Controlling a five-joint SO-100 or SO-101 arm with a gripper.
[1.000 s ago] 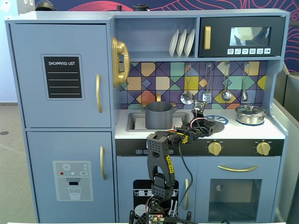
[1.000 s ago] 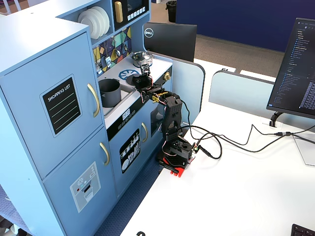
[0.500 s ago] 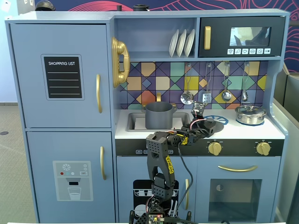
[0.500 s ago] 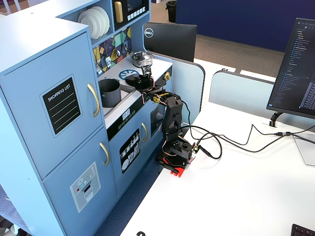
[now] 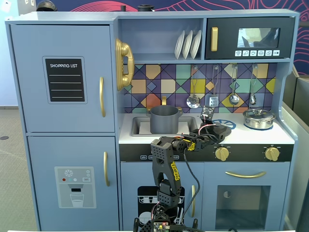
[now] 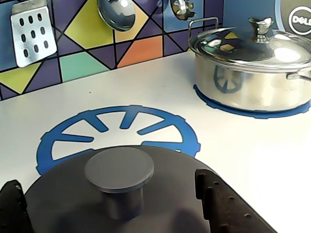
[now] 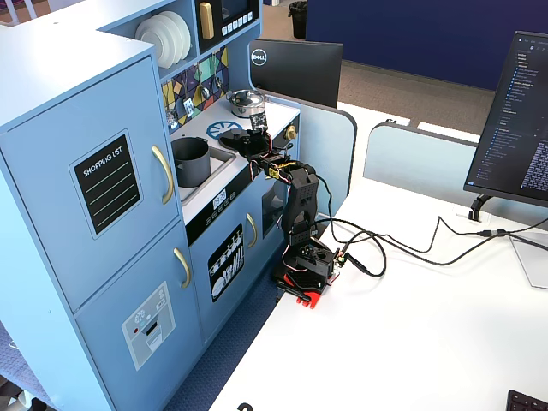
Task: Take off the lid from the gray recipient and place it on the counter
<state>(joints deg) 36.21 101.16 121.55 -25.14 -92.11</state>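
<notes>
"SHOPPING LIST" board (image 5: 65,79); "DELL" logo (image 6: 299,21).

Arm (image 5: 169,159) outstretched — fingers (image 6: 221,204) spread wide

Bright, even daylight; sharp frames.

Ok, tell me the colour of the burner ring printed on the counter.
Blue, on the white counter; the burner ring shows best in the wrist view.
</notes>
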